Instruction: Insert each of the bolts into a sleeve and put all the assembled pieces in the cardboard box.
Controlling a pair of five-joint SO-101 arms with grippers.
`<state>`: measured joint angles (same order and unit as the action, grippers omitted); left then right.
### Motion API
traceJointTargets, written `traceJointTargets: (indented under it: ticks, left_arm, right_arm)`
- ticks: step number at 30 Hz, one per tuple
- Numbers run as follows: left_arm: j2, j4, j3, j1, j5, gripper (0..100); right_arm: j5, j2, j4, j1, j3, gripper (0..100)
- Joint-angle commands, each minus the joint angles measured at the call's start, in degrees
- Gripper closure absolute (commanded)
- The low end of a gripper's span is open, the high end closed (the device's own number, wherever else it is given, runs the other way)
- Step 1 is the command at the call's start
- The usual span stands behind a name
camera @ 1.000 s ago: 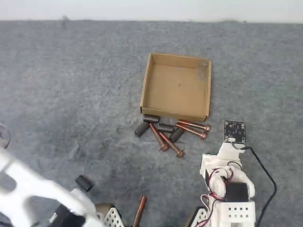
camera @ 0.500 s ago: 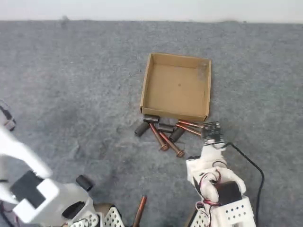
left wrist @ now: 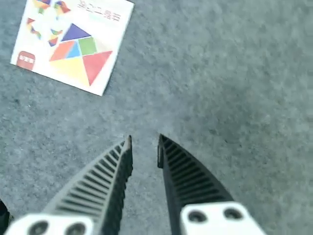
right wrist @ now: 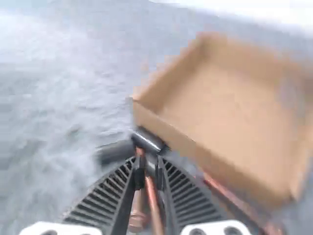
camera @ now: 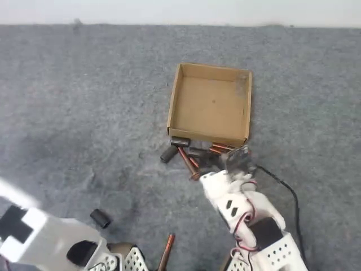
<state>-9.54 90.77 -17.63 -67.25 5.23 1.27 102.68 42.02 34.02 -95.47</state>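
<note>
Fingers of the right gripper [right wrist: 148,169] are standing a narrow slit apart, gripping nothing, I am judging. One bolt [right wrist: 152,203] is lying under that slit, its long axis running along the fingers toward the cardboard box [right wrist: 210,161]. Past the tips a sleeve [right wrist: 146,139] is resting against the box wall. The left gripper [left wrist: 144,147], slightly open and empty, is hanging over carpet [left wrist: 234,73], the left arm [camera: 51,243] sitting at the lower left of the high view, so the right arm [camera: 242,206] is nearer.
</note>
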Motion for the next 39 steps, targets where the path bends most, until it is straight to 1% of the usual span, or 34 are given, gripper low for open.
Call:
traceJointTargets:
  ticks: [1, 2, 6, 8, 10, 17, 20, 23, 27, 30, 33, 34, 36, 39]
  left_arm:
    - [-2.4, 0.6, -7.1, -2.5, 0.7, 91]
    - [-3.3, 0.7, -7.9, -3.0, 0.7, 91]
    - [-5.5, 0.8, -9.0, -4.5, 0.7, 91]
    - [-6.2, 0.8, -9.0, -4.8, 0.7, 91]
    - [-6.3, 0.7, -9.0, -5.2, 0.7, 91]
    - [-5.9, 0.6, -9.0, -4.9, 0.7, 91]
    - [-5.9, 0.6, -9.0, -4.8, 0.7, 91]
    - [-5.9, 0.6, -9.0, -4.8, 0.8, 91]
    - [-5.9, 0.7, -9.0, -4.7, 0.4, 91]
    - [-5.9, 0.7, -9.0, -3.9, 0.4, 91]
    - [-5.8, 0.7, -9.0, -3.3, 0.4, 91]
    - [-5.8, 0.7, -9.0, -3.3, 0.4, 91]
    - [-5.8, 0.7, -9.5, -3.3, 0.4, 91]
    - [-6.1, 0.3, -10.2, -3.6, 0.2, 91]
  right_arm:
    - [16.4, -0.9, -2.9, 13.2, -1.1, 95.9]
    - [17.6, -0.7, -3.3, 16.7, -1.1, 95.9]
    - [18.0, -1.0, -5.1, 28.1, -1.1, 95.7]
    - [18.1, -1.0, -3.8, 31.4, -1.1, 95.7]
    - [18.1, -1.0, -0.2, 33.7, -0.7, 95.7]
    - [17.6, -1.0, 10.4, 38.0, 1.9, 95.7]
    - [15.2, -1.0, 13.8, 38.2, 4.0, 95.7]
    - [15.5, -1.1, 16.1, 38.2, 5.4, 95.7]
    - [15.5, -2.9, 16.4, 38.2, 6.9, 95.7]
    - [15.4, -11.6, 16.6, 38.0, 11.5, 95.7]
    - [15.6, -25.7, 16.7, 37.9, 19.0, 95.7]
    - [17.0, -30.7, 16.8, 37.9, 21.5, 95.7]
    - [22.5, -39.9, 18.3, 38.2, 25.9, 95.7]
    - [32.9, -51.5, 19.0, 38.4, 30.6, 95.0]
